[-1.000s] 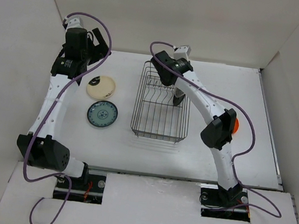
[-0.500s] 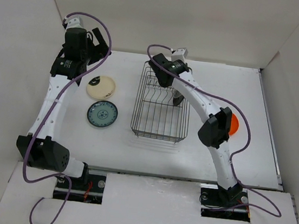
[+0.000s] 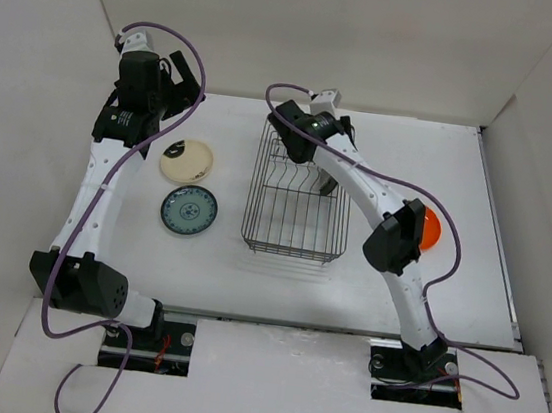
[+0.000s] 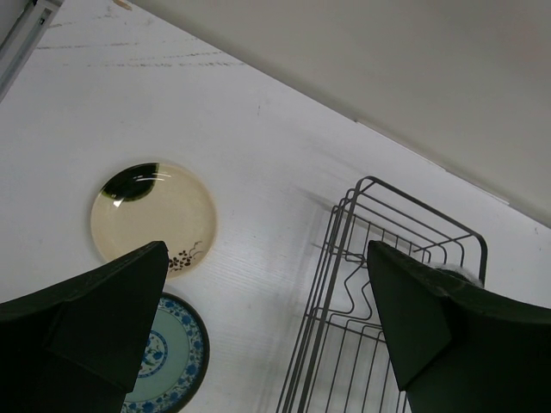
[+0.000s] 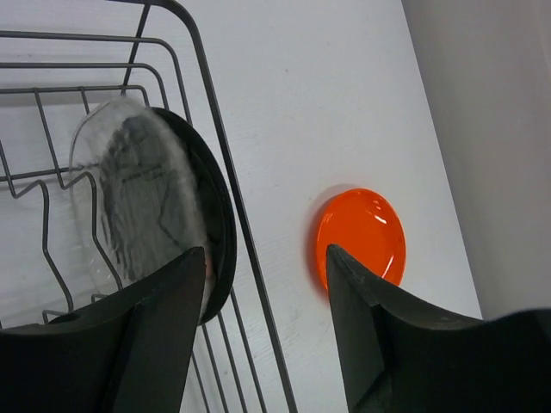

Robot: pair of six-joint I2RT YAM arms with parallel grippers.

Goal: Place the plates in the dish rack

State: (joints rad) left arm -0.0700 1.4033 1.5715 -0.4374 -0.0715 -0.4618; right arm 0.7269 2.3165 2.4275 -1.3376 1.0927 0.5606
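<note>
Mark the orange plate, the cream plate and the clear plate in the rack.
orange plate (image 5: 366, 228), right wrist view, centre of its face
cream plate (image 4: 153, 217), left wrist view, centre of its face
clear plate (image 5: 133, 194), right wrist view, middle of its upright face

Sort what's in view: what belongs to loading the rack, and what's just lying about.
Job: rack; clear plate and black plate standing in it; orange plate, cream plate, blue plate on the table.
Not the job: purple cables, walls.

Looked down between the wide-spread fingers of the left hand (image 4: 267, 249) onto a white surface (image 4: 258, 146): saw a cream plate (image 4: 153, 219) just beside a blue-patterned plate (image 4: 172, 357), dish rack (image 4: 337, 258) apart at right.
</note>
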